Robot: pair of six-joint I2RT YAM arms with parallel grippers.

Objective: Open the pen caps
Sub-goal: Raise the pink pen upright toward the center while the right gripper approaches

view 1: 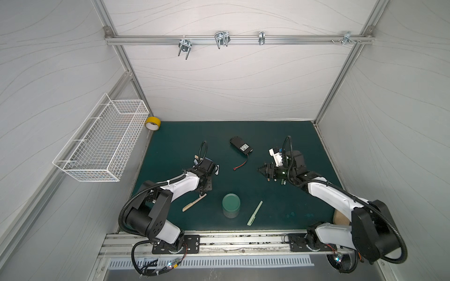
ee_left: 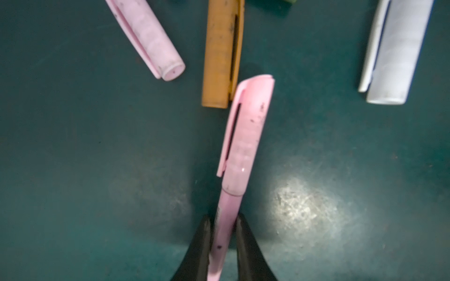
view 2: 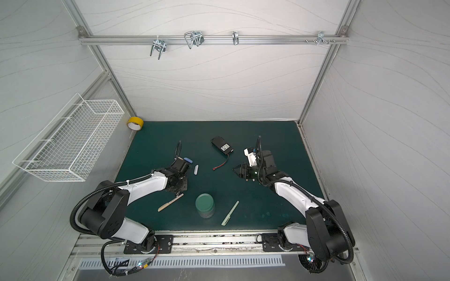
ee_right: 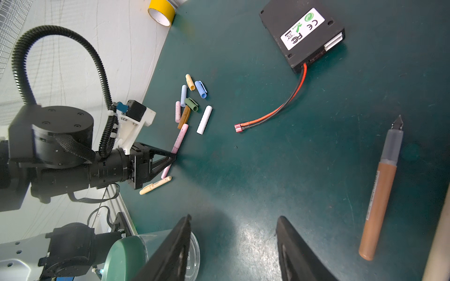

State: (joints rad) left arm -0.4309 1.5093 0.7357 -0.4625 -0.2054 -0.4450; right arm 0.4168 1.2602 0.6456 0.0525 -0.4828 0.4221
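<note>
My left gripper is shut on the body of a pink pen, and the pen's pink cap is still on. The right wrist view shows this gripper low over the mat with the pen sticking out. Loose pen caps lie just beyond: pink, brown, white, and several more. A capped tan pen and a capped green pen lie near the front. My right gripper hovers open with nothing between its fingers, to the right of the middle.
A green-lidded clear jar stands at front centre. A black battery pack with a red wire lies further back. A brown uncapped pen lies by my right gripper. Yellow tape sits in the far left corner under a wire basket.
</note>
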